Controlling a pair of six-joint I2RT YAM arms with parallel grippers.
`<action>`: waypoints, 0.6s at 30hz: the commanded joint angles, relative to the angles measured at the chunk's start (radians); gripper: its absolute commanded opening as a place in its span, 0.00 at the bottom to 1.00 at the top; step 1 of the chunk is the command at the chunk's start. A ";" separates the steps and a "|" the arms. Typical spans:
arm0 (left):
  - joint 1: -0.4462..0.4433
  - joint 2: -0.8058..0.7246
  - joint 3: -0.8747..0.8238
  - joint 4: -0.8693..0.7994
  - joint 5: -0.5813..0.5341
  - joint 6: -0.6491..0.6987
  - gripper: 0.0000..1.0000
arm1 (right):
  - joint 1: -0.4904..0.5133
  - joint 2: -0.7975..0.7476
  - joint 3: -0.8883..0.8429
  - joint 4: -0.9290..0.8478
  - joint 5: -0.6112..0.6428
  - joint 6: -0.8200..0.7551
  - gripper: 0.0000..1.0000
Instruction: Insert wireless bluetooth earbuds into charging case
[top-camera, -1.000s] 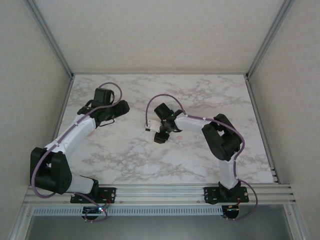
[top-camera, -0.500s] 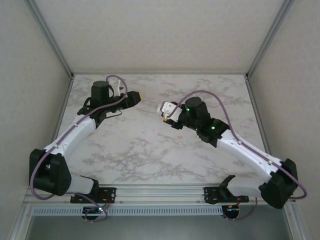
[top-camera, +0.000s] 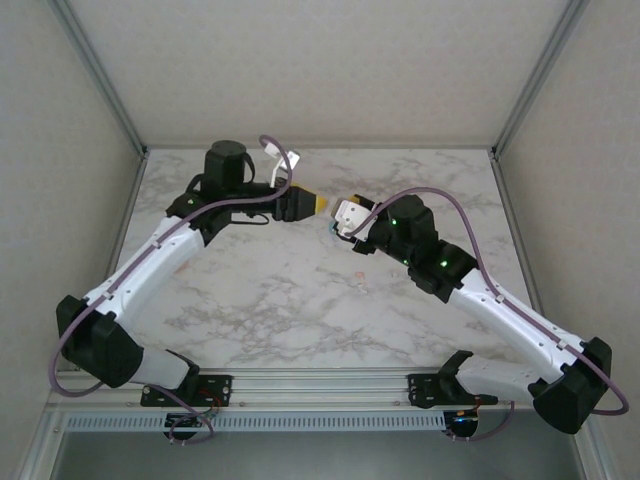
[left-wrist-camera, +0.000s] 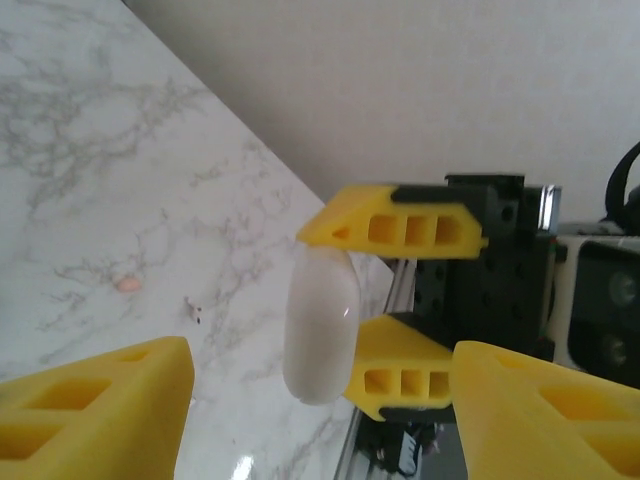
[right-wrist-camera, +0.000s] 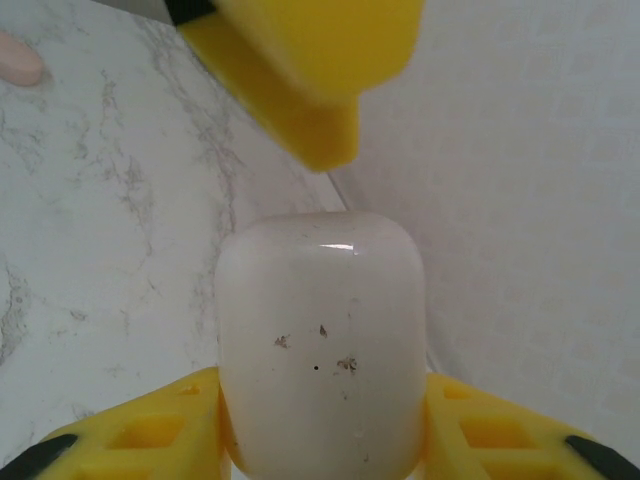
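My right gripper (right-wrist-camera: 320, 405) is shut on the charging case (right-wrist-camera: 320, 340), a smooth white pebble with a few dark specks, held up above the table. In the top view the case (top-camera: 347, 211) sits at the table's middle back, with my left gripper (top-camera: 318, 205) just to its left, tip to tip. The left gripper (left-wrist-camera: 320, 425) stands open, its yellow fingers (left-wrist-camera: 95, 405) wide on either side of the case (left-wrist-camera: 320, 325) and not touching it. Two pinkish earbuds lie on the marble, one at the left and one right of the middle.
The marble table (top-camera: 250, 300) is walled at the back and both sides, with aluminium rails along its edges. Tiny pieces (top-camera: 359, 284) lie on the marble below the right gripper. The left gripper's fingertip (right-wrist-camera: 315, 90) hangs just above the case in the right wrist view.
The left gripper has swung right toward the table's middle until it faces the case. The right arm has stretched out and carried the case up and back.
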 joint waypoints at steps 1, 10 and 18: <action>-0.013 0.035 0.048 -0.112 0.064 0.078 0.67 | -0.006 -0.022 0.016 0.032 -0.029 0.033 0.37; -0.050 0.084 0.109 -0.190 0.089 0.129 0.62 | -0.006 -0.005 0.032 0.026 -0.058 0.070 0.38; -0.068 0.120 0.141 -0.202 0.091 0.134 0.42 | -0.006 0.005 0.046 0.022 -0.078 0.081 0.38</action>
